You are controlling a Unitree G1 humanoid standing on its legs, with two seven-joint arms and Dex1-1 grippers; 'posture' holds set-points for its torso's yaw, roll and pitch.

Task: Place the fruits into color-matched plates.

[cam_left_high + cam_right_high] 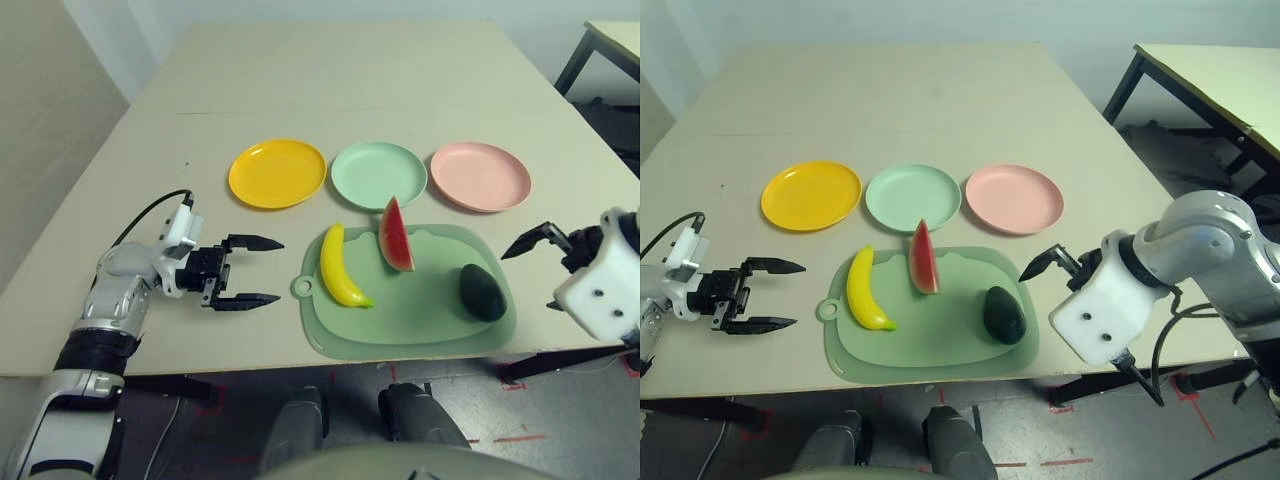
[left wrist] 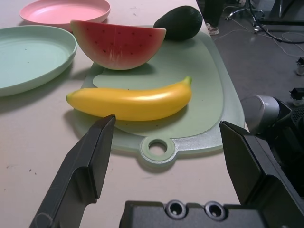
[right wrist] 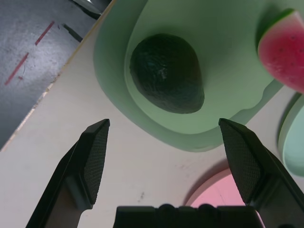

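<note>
The left claw (image 1: 247, 271), spread wide and holding nothing, sits low on the pale bench (image 1: 150, 150) beside the light green mat (image 1: 420, 335). It could shove the curved yellow toy banana (image 1: 340, 266) instead of pinching it. The upright red watermelon wedge (image 1: 396, 236) may topple if nudged. The right claw (image 3: 164, 142), also spread and empty, hovers near the dark green toy avocado (image 3: 167, 72), which could roll off. The yellow-orange plate (image 1: 277, 172), mint-green plate (image 1: 379, 173) and pink plate (image 1: 480, 175) hold nothing.

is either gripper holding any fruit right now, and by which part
Nothing is held. The left gripper and right gripper are both open and empty; the banana, watermelon and avocado lie on the mat.
</note>
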